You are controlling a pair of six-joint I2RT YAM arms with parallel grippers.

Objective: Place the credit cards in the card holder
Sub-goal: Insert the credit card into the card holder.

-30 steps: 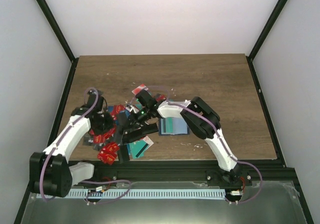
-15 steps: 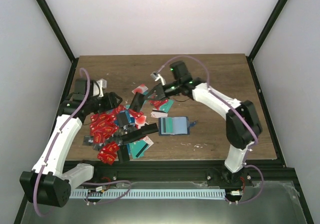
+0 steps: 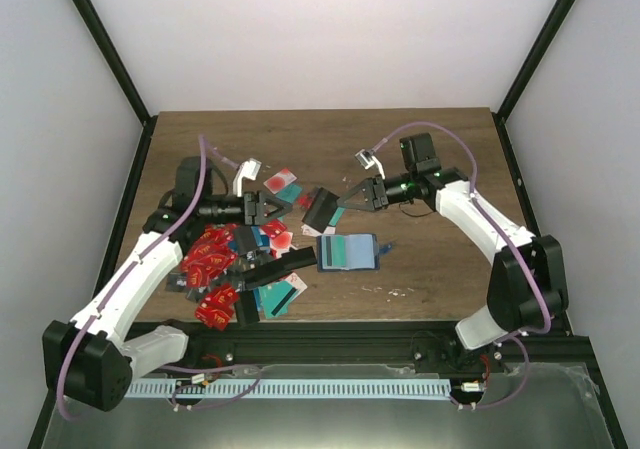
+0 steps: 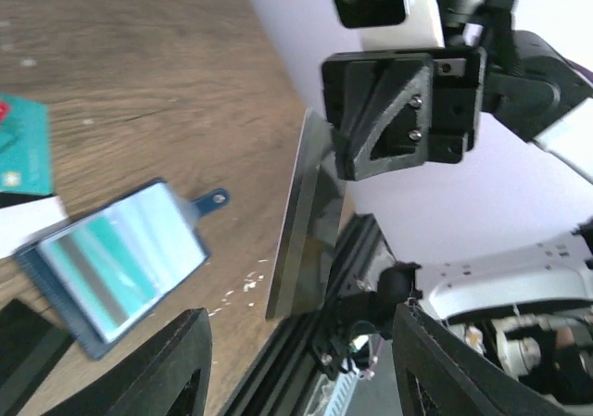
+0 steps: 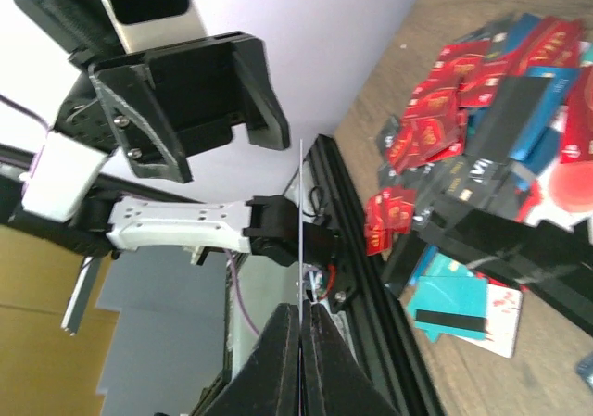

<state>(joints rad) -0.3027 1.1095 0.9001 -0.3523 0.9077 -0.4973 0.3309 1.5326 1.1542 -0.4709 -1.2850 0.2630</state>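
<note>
**Item: dark card** (image 3: 322, 206), one of the credit cards (image 3: 215, 254).
- Position: lifted over the table (image 3: 440, 149), just at 12 o'clock of the card holder (image 3: 347, 252) and between the two grippers.
- Grip: the right gripper (image 3: 345, 197) has its jaws pinched narrow on the card's 3 o'clock side.
- Attitude: held nearly flat. Seen from overhead, its long axis runs roughly 1 to 7 o'clock, with the free side toward the left gripper (image 3: 272, 209).
- Hard to make out: the right wrist view shows the card only as a thin line, and its printed face cannot be read in any view.

**Item: left gripper.**
- Jaws are wide with nothing between them. It faces the card from 9 o'clock and stands apart from it.

**Item: card holder.**
- It lies flat on the wood with its long axis 9 to 3 o'clock and the clasp tab at 3 o'clock.
- The upper face shows teal and grey bands. Whether these are cards inside cannot be told.

**Item: credit cards, heap.**
- The heap is mostly red and sits at 9 o'clock of the holder.
- The left arm crosses its 9 o'clock side, and the lower cards are overlapped, so they cannot be counted.
- A white-and-pink card (image 3: 283, 179) lies loose at the heap's 1 o'clock.
- A teal card with a black stripe (image 3: 283, 294) sits at the heap's 5 o'clock, near the black rail (image 3: 400, 334).

**Room.**
- Bare wood runs from 10 to 2 o'clock beyond the grippers.
- Bare wood also runs from 3 o'clock of the holder to the table's right edge.
- The heap runs close to the near edge.
</note>
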